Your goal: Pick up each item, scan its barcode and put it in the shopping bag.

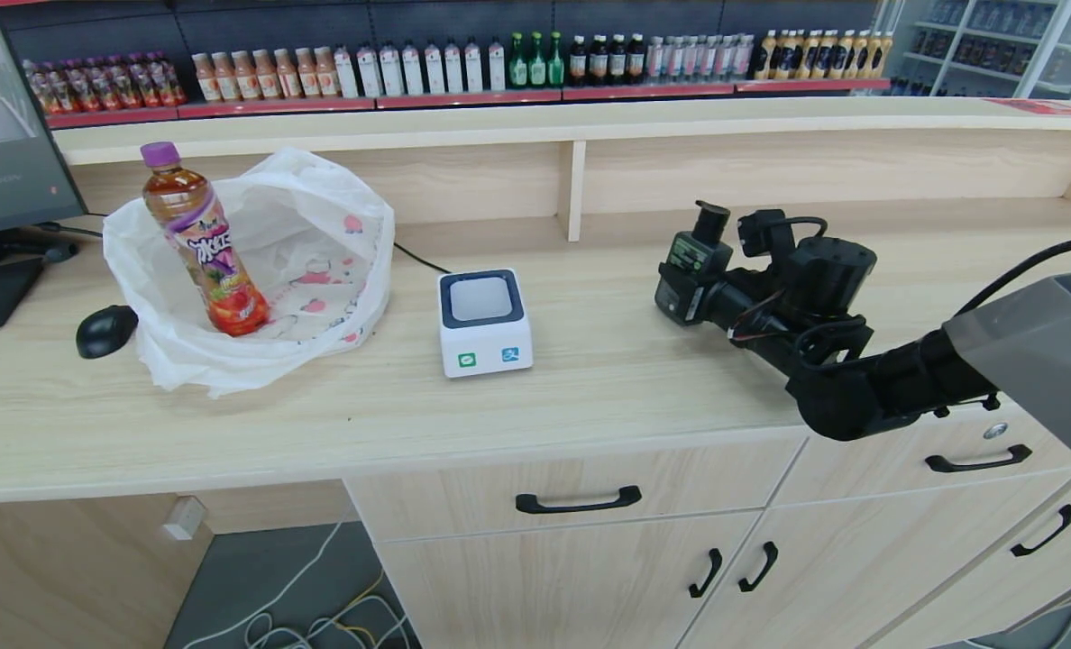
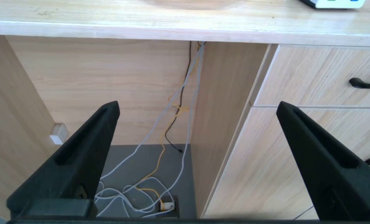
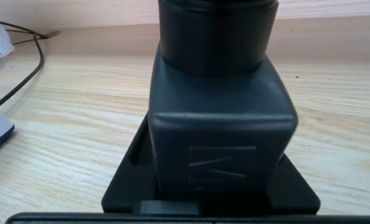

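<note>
A pale wooden shop counter point(image 1: 590, 397), with drink shelves along the back wall. Over its right side the right claw point(image 1: 714, 297) is closed on a dark square bottle point(image 1: 689, 257) with a green label. To the left, mid-counter, sits the white scanner point(image 1: 485, 322). Further left is the white shopping bag point(image 1: 337, 225), a purple-capped drink bottle point(image 1: 204, 243) leaning inside it and a black mouse point(image 1: 105, 330) just beside. The left claw point(image 2: 197, 112) hangs wide open and empty below the counter edge, facing loose cables point(image 2: 172, 143).
</note>
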Tool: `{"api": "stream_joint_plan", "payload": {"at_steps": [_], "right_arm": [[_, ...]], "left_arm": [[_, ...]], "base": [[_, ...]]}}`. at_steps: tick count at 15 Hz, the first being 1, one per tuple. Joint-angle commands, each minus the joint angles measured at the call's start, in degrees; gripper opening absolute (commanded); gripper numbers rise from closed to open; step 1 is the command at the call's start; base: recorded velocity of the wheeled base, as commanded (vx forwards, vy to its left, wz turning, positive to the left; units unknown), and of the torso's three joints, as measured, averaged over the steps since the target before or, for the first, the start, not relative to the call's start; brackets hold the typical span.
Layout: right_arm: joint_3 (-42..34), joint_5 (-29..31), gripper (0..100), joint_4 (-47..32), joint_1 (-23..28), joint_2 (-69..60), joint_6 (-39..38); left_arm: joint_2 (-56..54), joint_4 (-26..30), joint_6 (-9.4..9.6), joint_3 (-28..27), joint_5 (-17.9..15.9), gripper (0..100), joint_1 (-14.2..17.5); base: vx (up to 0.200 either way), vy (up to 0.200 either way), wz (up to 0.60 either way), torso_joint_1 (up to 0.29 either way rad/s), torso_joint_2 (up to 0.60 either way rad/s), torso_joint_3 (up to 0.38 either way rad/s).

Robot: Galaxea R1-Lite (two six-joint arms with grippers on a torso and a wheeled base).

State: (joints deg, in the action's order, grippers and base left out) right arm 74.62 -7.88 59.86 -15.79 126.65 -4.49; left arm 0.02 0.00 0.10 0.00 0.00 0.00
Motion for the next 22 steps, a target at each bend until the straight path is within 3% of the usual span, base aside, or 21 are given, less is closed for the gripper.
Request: {"api": "stream_joint_plan", "payload": {"at_steps": [1,12,19,22], "right_arm": [[-0.09,-0.04,0,0.09,-0.03,-0.61,0.00],[-2.37,-1.09,0,-0.27,-1.00,-11.34,-0.88],[-27.60,-0.65,0,0.09,2.60,-31.90,3.34],[-33.40,-0.47,0,0.09,2.87,-37.44,4.05]], "left_arm": [[-0.02,0.00,-0.01,0.00,0.00,100,0.00],[-0.02,0.00,-0.01,0.00,0.00,100,0.00],[-0.02,0.00,-0.01,0.00,0.00,100,0.00],[-0.02,0.00,-0.01,0.00,0.00,100,0.00]], "base": [[0.000,0.000,0.00,0.000,0.00,0.000],[0.000,0.000,0.00,0.000,0.00,0.000],[0.000,0.000,0.00,0.000,0.00,0.000],[0.000,0.000,0.00,0.000,0.00,0.000]]}}
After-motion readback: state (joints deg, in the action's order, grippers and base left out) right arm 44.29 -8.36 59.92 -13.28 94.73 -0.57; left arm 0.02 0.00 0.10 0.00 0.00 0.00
